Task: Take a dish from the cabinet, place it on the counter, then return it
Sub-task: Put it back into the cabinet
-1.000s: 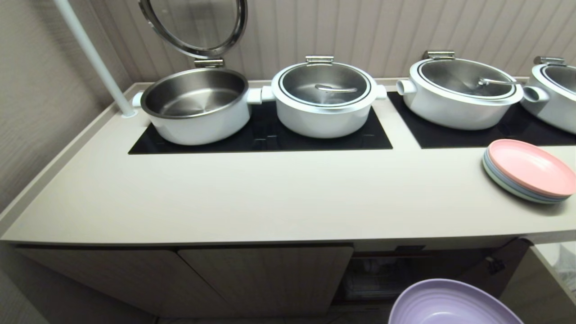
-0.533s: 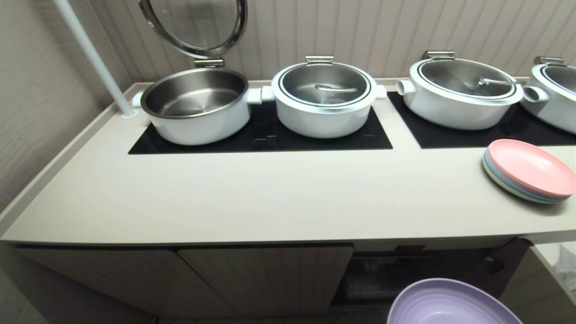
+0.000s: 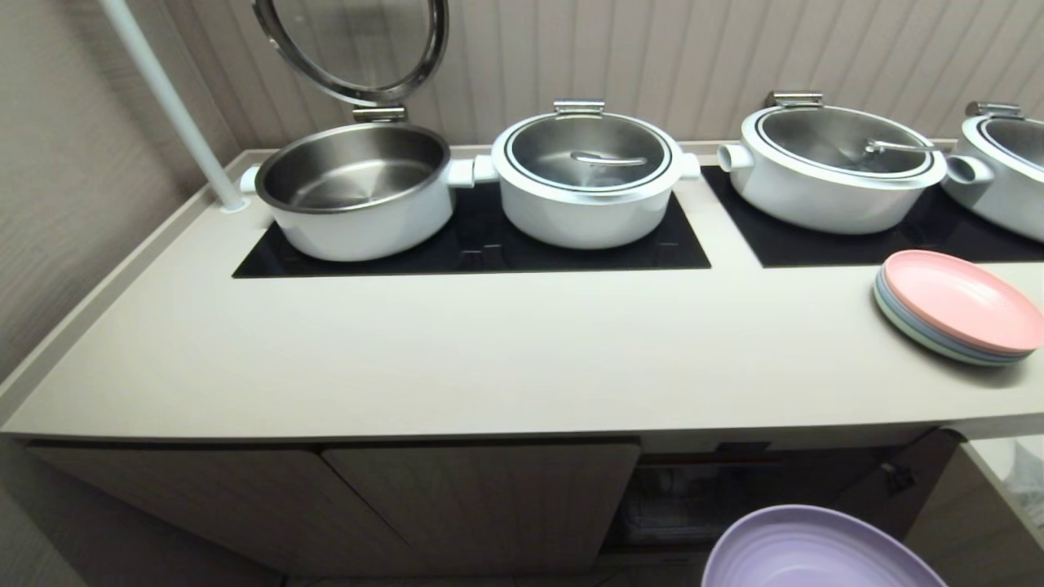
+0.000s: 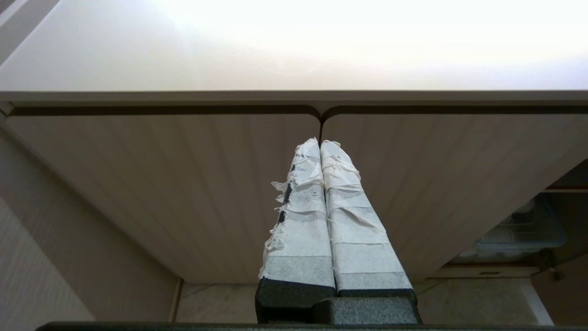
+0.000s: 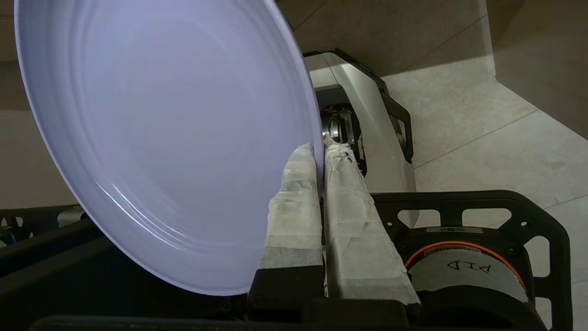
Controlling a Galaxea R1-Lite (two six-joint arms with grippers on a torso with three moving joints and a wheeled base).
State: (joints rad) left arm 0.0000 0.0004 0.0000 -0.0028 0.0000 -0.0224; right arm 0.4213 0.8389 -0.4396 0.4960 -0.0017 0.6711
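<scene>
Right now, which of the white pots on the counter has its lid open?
The leftmost pot, nearest the white pole: its glass lid stands raised, showing a bare steel inside. The others are lidded.

One readable marking: handwritten letters on the white round part [image 5: 464, 276] of the robot base, seen upside down in the right wrist view, apparently "PID". Small label above it too small to read.

My right gripper [image 5: 320, 149] pinches the lavender dish [image 5: 161, 138] by its rim, taped fingers [image 5: 294, 207] tight together at centre frame. The dish fills the upper left, tilted. Pale floor tiles [image 5: 482, 128] at right, black base frame [image 5: 519, 211] lower right.
</scene>
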